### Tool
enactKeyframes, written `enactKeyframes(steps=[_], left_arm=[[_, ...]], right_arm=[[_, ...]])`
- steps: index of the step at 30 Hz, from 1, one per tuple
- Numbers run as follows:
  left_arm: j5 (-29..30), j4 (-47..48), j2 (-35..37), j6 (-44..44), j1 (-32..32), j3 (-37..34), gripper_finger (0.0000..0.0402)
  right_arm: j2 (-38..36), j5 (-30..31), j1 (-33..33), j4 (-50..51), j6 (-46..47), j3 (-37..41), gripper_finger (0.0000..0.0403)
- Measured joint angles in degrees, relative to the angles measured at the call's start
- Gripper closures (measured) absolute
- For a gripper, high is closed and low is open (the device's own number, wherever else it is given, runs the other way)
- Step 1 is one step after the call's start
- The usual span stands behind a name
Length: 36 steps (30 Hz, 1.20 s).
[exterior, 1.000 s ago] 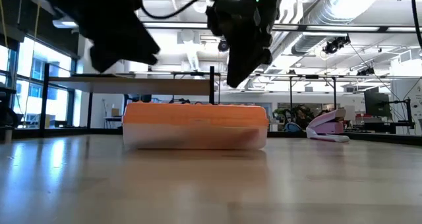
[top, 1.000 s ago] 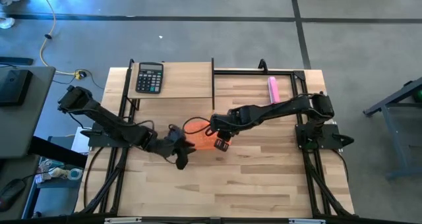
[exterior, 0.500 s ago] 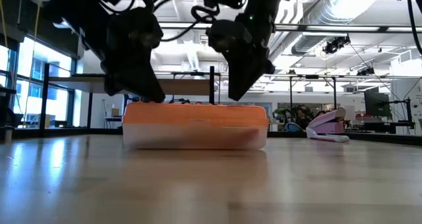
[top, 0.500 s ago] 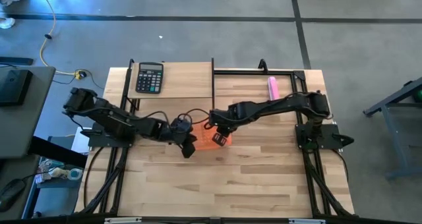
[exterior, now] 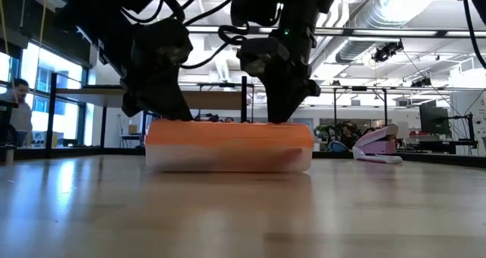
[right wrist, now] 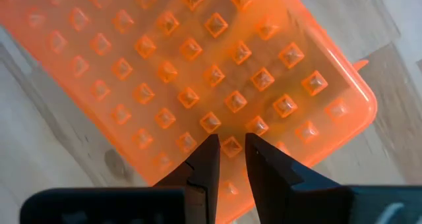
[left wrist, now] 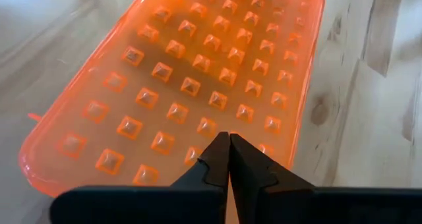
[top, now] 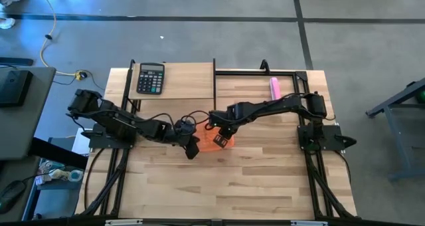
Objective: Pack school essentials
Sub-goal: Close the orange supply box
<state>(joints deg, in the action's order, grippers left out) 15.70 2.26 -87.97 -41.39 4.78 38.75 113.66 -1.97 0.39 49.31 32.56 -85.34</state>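
An orange see-through case (top: pixel 209 139) with a studded lid lies closed at the table's middle, its flat base (exterior: pixel 228 161) on the wood. No scissors, pen, eraser, notepad, pencils or yellow-green box show in any view. My left gripper (left wrist: pixel 229 140) is shut and stands over the case's left end (exterior: pixel 163 121). My right gripper (right wrist: pixel 229 145) is over the right half of the lid, its fingers a narrow gap apart. My left gripper comes from above, slanting from the table's left, and its shut fingertips (left wrist: pixel 221 151) rest on the studded lid (left wrist: pixel 198 118) near the case's left end. My right gripper comes down from above, slanting from the right, and its two fingertips (right wrist: pixel 210 151) meet the lid (right wrist: pixel 227 128) near its right end. The case lies flat on the table.
A black calculator (top: pixel 151 78) lies at the far left of the table. A pink oblong bar (top: pixel 275 88) lies at the far right, and it also shows in the low view (exterior: pixel 377 146). Bare wood lies on the near side of the case. A person (exterior: pixel 15 114) sits beyond the table.
My left gripper has moved from the near left toward the case and come down onto the lid's left end. My right gripper has shifted a little toward the table's left and sunk onto the lid. The case has stayed flat on the table.
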Motion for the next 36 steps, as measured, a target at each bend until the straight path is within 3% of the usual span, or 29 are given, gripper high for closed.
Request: enactKeyframes(steps=[17, 30, 36], left_arm=[[-3.93, -2.81, 0.07, -1.94, 3.29, -0.32, 0.0399], [-2.38, -3.06, 0.00, -2.99, 5.84, -0.38, 0.0399], [-2.12, -3.11, 1.41, -2.97, 5.57, -0.23, 0.0399]], right_arm=[[-1.00, -0.20, 5.85, 1.32, 13.86, 0.20, 0.0342], [-0.98, 0.25, 7.19, 1.04, 16.32, 0.08, 0.0342], [-0.50, 2.05, 7.21, 4.80, 14.70, -3.47, 0.0342]])
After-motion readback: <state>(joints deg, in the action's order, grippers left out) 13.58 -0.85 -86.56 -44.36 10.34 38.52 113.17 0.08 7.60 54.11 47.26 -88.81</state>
